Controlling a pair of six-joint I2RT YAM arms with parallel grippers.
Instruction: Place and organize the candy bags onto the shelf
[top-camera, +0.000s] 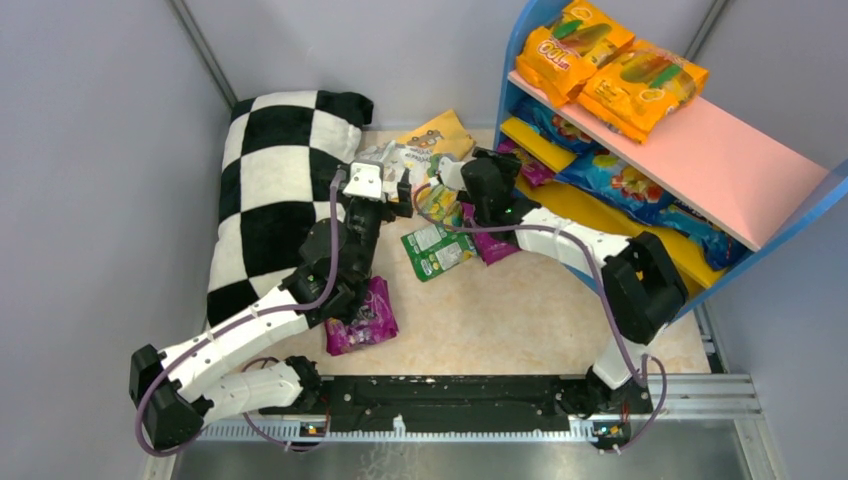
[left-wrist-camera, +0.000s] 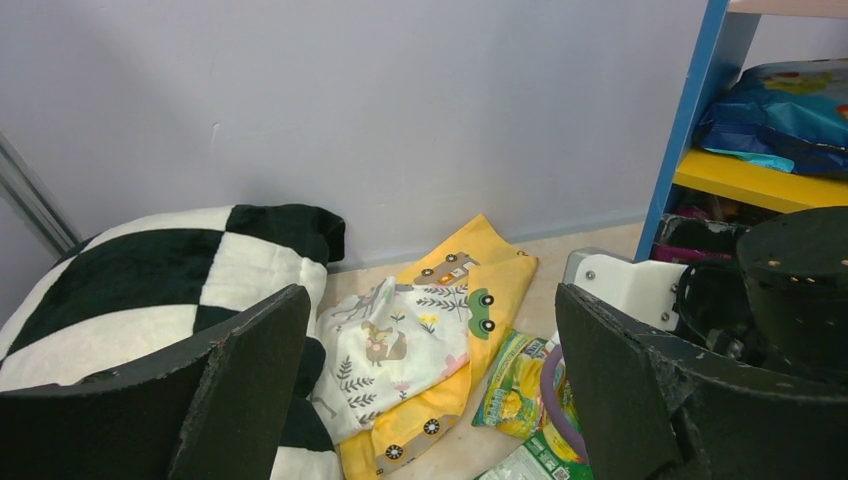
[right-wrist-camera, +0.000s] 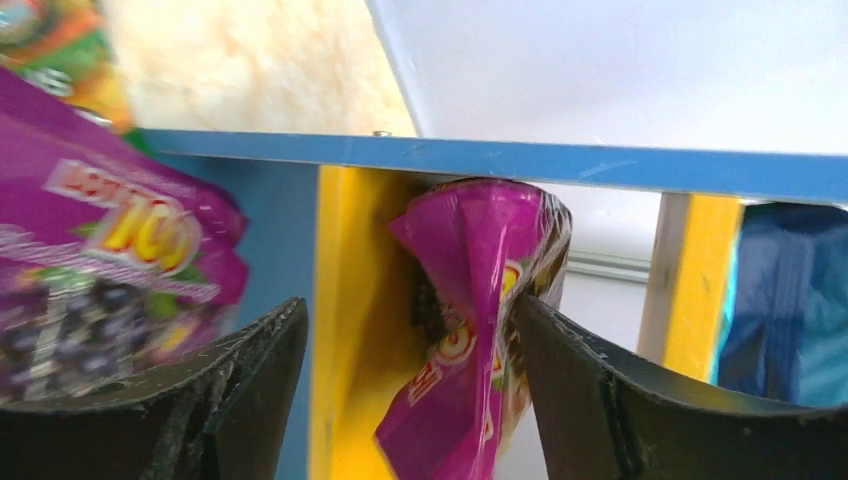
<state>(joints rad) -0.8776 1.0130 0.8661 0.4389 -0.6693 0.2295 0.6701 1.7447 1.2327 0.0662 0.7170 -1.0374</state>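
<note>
1. The shelf (top-camera: 730, 175) stood at the far right corner of the tabletop (top-camera: 520, 320). Two orange candy bags (top-camera: 610, 65) lay side by side on its pink top board, and blue candy bags (top-camera: 620, 180) lay on the yellow boards below.
2. The right jaws were at the shelf's left end, spread open around a crumpled purple candy bag (right-wrist-camera: 470, 290) that stood against a yellow board. The bag touched one jaw and stood clear of the other, so nothing was clamped.
3. The left jaws gaped wide and empty over the tabletop's middle, facing the far edge.
4. A green candy bag (top-camera: 437, 248) and a yellow-green candy bag (left-wrist-camera: 510, 385) lay between the arms. Another purple bag (top-camera: 362, 318) lay towards the near edge, beside the left arm (top-camera: 240, 335).
5. A checkered pillow (top-camera: 270, 190) lay along the left edge, with a patterned cloth (left-wrist-camera: 430, 330) at the far edge.
</note>
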